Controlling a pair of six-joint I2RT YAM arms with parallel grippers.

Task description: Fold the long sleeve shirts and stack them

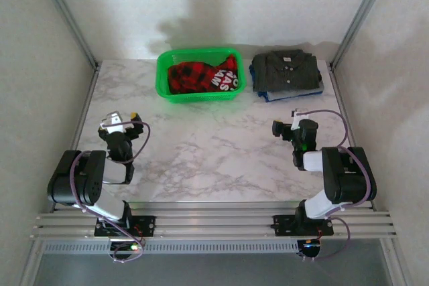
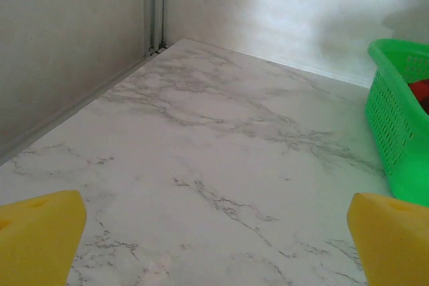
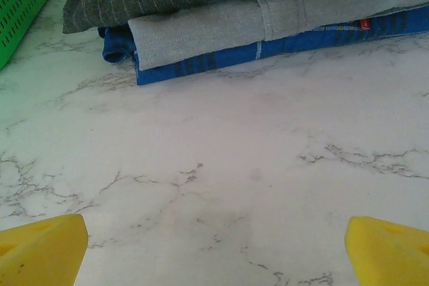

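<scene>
Plaid shirt (image 1: 201,75): red-and-black flannel, crumpled in the basket (image 1: 201,97), far middle of the table.
Folded stack (image 1: 287,72): far right, dark collared shirt on top.
Right wrist view: the stack's edge in layers, pinstriped grey over plain grey over blue check.
Left wrist view: the basket's perforated green plastic wall.
Table (image 1: 214,159): smooth, marbled.
Left gripper (image 1: 124,122): fingers spread, empty.
Right gripper (image 1: 287,124): fingers spread, empty.

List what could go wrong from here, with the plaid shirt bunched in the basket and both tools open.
1. The plaid shirt lies crumpled in the green basket; lifting it one-handed may drag or tip the basket.
2. The folded stack sits just ahead of the open right tool; a low forward reach could push its layers askew.
</scene>
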